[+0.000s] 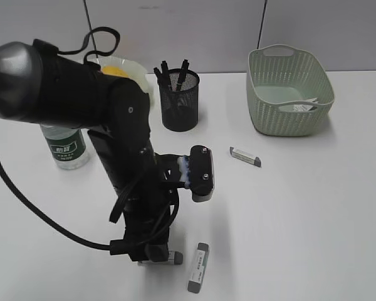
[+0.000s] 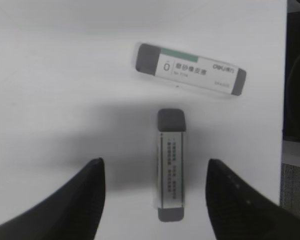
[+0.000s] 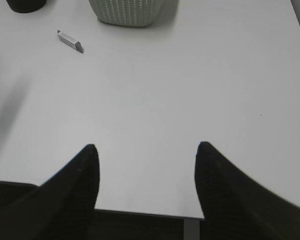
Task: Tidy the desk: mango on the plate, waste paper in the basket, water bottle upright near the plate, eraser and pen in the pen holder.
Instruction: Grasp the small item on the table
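Observation:
My left gripper [image 2: 155, 162] is open and low over the desk [image 1: 313, 207], with one grey-and-white eraser [image 2: 170, 165] lying between its jaws, untouched. In the exterior view the left gripper [image 1: 154, 256] is at the front edge. A second eraser [image 2: 190, 69] lies just to the right of it [image 1: 198, 266]. A third eraser [image 1: 245, 156] lies mid-desk. The pen holder [image 1: 180, 100] holds several pens. The mango [image 1: 116, 70] sits on the plate [image 1: 141, 78]. The water bottle [image 1: 66, 147] stands upright. The waste paper [image 1: 304, 106] is in the basket [image 1: 288, 88]. My right gripper [image 3: 147, 146] is open and empty.
The left arm [image 1: 113, 144] hides much of the left half of the desk and part of the plate. The right wrist view shows the third eraser [image 3: 70, 41], the basket's base [image 3: 127, 12] and the desk's near edge under the jaws.

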### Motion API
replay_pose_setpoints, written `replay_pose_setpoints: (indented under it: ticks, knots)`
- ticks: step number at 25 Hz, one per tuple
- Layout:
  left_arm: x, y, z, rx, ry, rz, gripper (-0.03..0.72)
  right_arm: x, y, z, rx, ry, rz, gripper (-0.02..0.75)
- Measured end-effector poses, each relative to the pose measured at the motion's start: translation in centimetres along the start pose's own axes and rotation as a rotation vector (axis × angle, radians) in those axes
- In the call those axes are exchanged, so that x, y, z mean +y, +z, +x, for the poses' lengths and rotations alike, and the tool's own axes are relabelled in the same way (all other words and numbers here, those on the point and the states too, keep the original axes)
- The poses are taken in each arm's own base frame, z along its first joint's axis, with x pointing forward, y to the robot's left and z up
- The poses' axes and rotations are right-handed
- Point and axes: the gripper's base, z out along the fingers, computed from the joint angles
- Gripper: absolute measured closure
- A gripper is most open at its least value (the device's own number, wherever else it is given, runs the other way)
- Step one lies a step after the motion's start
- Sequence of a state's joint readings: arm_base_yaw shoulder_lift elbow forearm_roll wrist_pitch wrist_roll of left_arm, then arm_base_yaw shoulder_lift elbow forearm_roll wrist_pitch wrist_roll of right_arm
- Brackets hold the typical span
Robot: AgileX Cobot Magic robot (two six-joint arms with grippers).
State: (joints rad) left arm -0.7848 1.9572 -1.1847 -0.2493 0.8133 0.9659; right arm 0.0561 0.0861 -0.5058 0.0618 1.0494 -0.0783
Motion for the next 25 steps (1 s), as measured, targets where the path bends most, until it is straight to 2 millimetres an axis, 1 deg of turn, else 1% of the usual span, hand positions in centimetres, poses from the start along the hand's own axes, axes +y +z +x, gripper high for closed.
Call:
replay_pose_setpoints:
  ticks: [9,15,21,25]
  knots:
    - [-0.1,0.5,-0.1,-0.009,-0.033,0.023,0.221,0.0,0.0,0.0,0.0,0.0,0.0,0.259]
    - [-0.2,1.0,0.2,0.002,-0.043,0.029,0.225,0.0,0.0,0.0,0.0,0.0,0.0,0.259]
    - [0.0,2.2,0.4,0.018,-0.066,0.034,0.227,0.0,0.0,0.0,0.0,0.0,0.0,0.259]
    - [0.1,2.2,0.3,0.011,-0.079,0.021,0.27,0.0,0.0,0.0,0.0,0.0,-0.001,0.259]
